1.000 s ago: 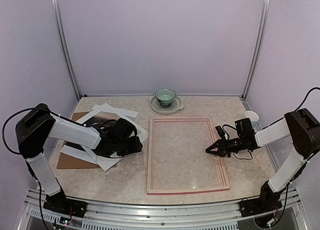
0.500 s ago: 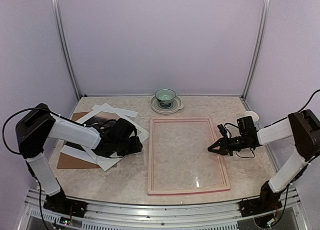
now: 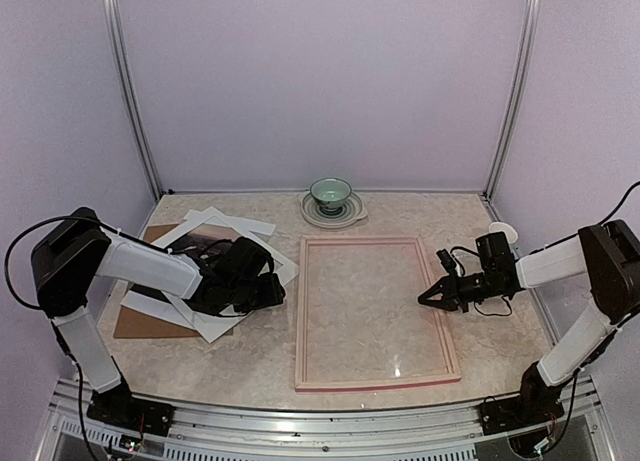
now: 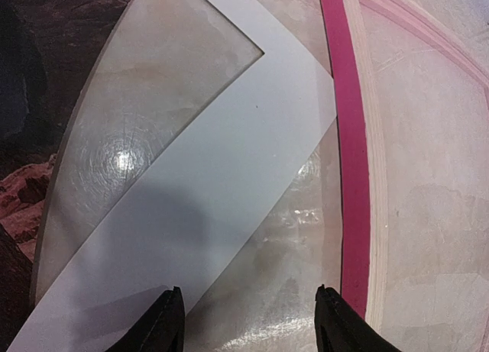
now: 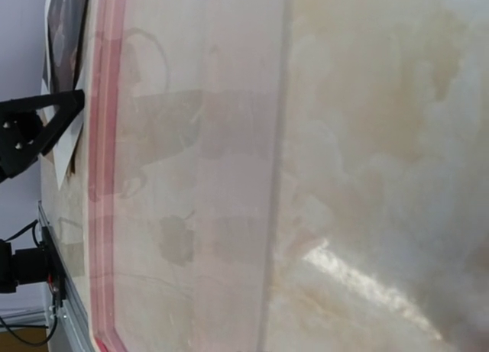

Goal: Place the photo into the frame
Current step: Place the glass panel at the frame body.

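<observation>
One photo (image 3: 195, 246), long axis slanted, lies just left of the spread, empty left fingers (image 3: 272, 293), the nearer pair; right fingers (image 3: 425, 301), pressed together, hover over the frame (image 3: 299, 321).

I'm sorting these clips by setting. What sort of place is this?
Probably a lab robot test booth, not a home: plain lilac walls on aluminium posts enclose a marble-patterned table, and the left arm and right arm are mounted on a metal rail at its near edge.
</observation>
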`<state>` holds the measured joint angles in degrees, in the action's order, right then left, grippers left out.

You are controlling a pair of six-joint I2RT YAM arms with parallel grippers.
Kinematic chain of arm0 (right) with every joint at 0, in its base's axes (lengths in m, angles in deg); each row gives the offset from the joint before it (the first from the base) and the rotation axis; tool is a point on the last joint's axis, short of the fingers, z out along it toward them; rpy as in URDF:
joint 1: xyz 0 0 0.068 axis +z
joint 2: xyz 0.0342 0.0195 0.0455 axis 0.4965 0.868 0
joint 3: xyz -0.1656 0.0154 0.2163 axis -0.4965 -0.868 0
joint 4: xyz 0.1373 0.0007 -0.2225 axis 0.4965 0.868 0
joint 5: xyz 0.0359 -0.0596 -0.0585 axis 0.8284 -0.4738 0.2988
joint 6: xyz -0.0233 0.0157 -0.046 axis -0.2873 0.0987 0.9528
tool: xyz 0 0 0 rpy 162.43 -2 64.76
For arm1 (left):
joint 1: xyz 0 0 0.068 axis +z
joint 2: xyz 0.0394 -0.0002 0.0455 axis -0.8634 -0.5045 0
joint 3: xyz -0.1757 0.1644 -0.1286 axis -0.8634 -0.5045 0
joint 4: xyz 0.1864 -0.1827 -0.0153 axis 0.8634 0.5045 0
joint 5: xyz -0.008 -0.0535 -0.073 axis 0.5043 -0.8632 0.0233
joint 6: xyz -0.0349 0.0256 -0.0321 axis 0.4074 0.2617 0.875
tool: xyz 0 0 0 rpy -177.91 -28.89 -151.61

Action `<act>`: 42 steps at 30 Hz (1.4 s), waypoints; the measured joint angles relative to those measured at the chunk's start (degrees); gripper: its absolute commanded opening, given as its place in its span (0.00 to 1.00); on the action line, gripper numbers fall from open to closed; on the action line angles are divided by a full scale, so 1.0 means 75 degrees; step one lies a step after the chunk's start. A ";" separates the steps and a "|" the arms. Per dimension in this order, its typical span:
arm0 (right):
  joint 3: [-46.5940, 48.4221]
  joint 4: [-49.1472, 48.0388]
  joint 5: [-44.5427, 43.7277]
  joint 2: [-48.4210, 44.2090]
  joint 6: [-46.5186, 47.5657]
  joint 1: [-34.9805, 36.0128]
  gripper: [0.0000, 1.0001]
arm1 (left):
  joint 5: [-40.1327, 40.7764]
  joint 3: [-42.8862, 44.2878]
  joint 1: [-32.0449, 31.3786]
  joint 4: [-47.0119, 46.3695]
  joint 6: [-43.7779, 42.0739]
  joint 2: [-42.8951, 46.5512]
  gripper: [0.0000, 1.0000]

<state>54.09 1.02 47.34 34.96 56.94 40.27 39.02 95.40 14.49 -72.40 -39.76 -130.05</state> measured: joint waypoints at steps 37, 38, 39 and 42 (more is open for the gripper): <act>0.0297 0.0664 0.0163 0.0067 0.0303 -0.0178 0.00 | -0.0020 0.0000 0.0000 0.0000 0.0000 0.0000 0.58; 0.0323 0.0673 0.0181 0.0076 0.0291 -0.0178 0.00 | -0.0020 0.0000 0.0000 0.0000 0.0000 0.0000 0.58; 0.0344 0.0682 0.0204 0.0076 0.0271 -0.0184 0.00 | -0.0020 0.0000 0.0000 0.0000 0.0000 0.0000 0.58; 0.0385 0.0717 0.0254 0.0076 0.0224 -0.0216 0.00 | -0.0020 0.0000 0.0000 0.0000 0.0000 0.0000 0.58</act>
<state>56.98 6.40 49.25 35.53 58.62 38.66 38.87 95.40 14.49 -72.40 -39.76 -130.05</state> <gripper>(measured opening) 0.005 0.583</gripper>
